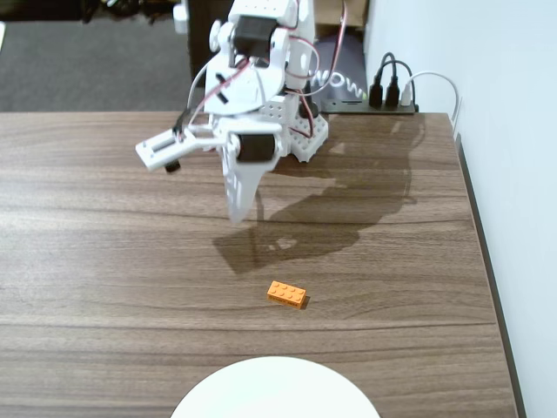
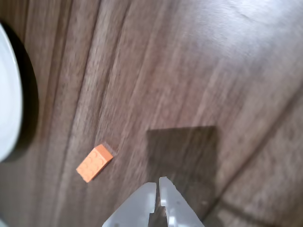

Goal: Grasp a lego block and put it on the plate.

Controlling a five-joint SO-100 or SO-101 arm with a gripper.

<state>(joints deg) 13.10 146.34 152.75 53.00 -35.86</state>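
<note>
A small orange lego block lies flat on the wooden table, a short way beyond the white plate at the bottom edge of the fixed view. My gripper hangs in the air above the table, behind and to the left of the block, pointing down. In the wrist view the block lies to the left of my gripper, whose two white fingers are pressed together with nothing between them. The plate shows as a white curve at that view's left edge.
The arm's base stands at the table's back edge, with a power strip and plugs behind it. The table's right edge runs along a white wall.
</note>
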